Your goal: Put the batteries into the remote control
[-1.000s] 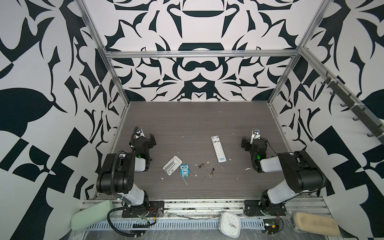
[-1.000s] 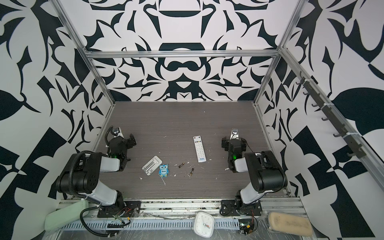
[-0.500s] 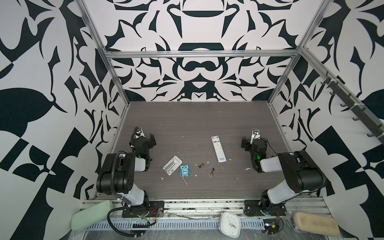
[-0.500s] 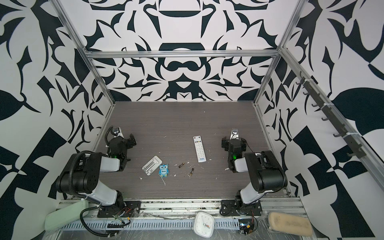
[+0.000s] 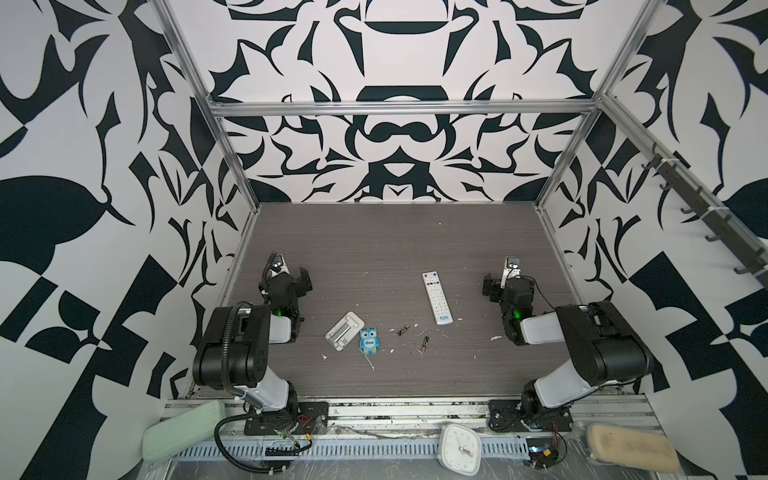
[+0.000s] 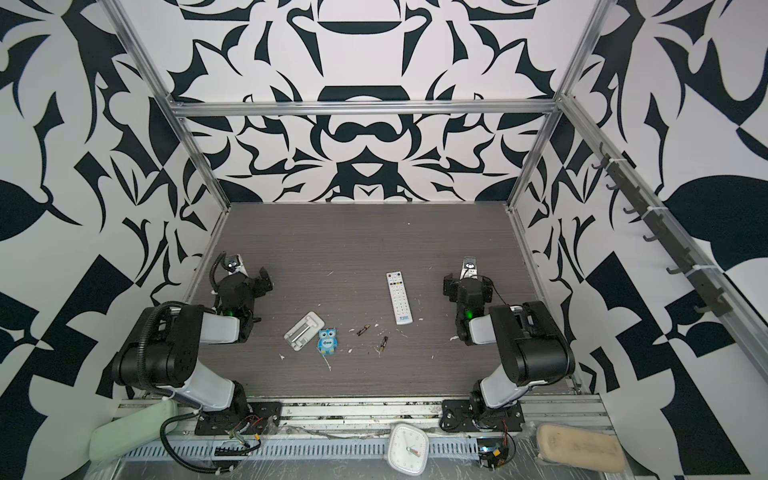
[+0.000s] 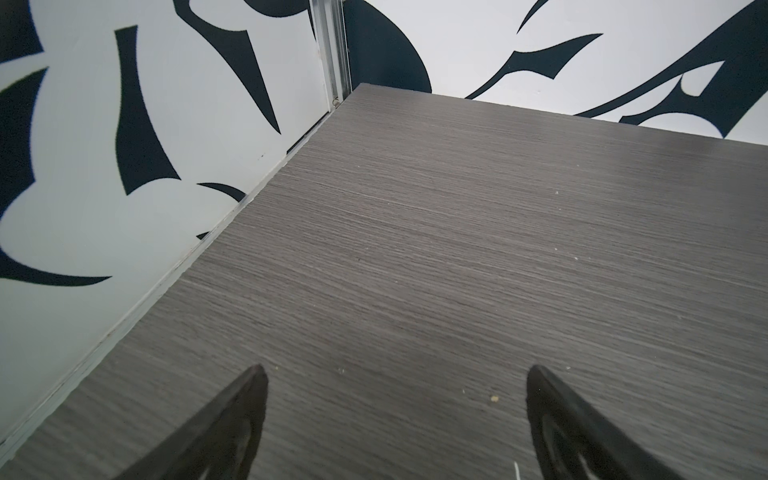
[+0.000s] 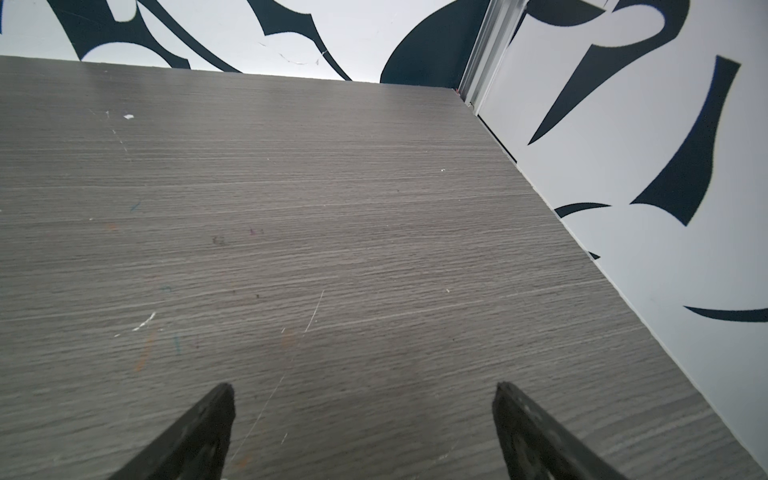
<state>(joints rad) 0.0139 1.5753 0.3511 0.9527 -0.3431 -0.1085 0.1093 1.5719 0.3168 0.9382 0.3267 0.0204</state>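
in both top views the long slim white remote control (image 5: 436,297) lies flat, buttons up, on the dark grey wood-grain tabletop (image 5: 374,241), right of centre, with its blue logo end toward the near edge. the two small dark batteries (image 5: 403,330) with copper bands lie loose on the tabletop near that logo end, on its left, apart from each other and not touching the remote control. further left a small blue owl figure (image 5: 368,340) lies just beside a flat grey-white rectangular tray (image 5: 344,337). the left gripper (image 5: 291,277) sits by the left wall and the right gripper (image 5: 503,282) sits right of the remote control, both apart from the batteries.

in the left wrist view the black fingers (image 7: 232,415) stand spread wide over bare tabletop, nothing between them.

in the right wrist view the fingers (image 8: 199,428) are likewise spread wide and hold nothing, above scratched tabletop.
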